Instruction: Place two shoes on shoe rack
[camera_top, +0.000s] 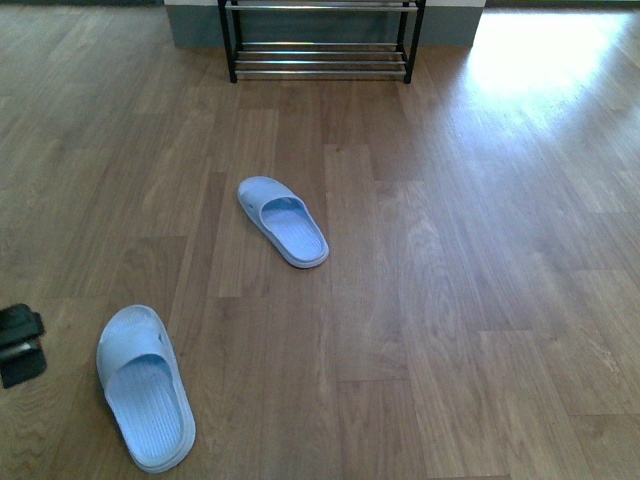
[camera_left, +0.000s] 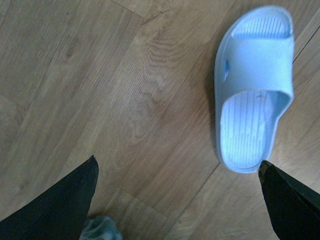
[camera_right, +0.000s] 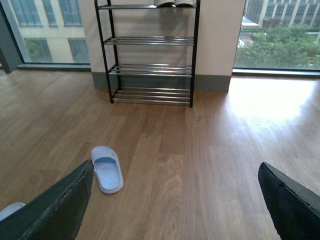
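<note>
We see wood floor (camera_top: 450, 300), smooth, shiny where light hits. Near slipper (camera_top: 143, 388), far slipper (camera_top: 283, 221): smooth plastic, ridged inside. Shoe rack (camera_right: 150, 68): black frame, shiny metal bars.

What I'm seeing for shoes is a pair of pale blue slides, both sole-down on the wood floor. The near slide (camera_top: 145, 390) sits near left, toe pointing away. The far slide (camera_top: 283, 220) lies mid-floor, toe angled far-left. The shoe rack (camera_top: 320, 60), black frame with chrome bars, stands against the far wall, well apart from both.
</note>
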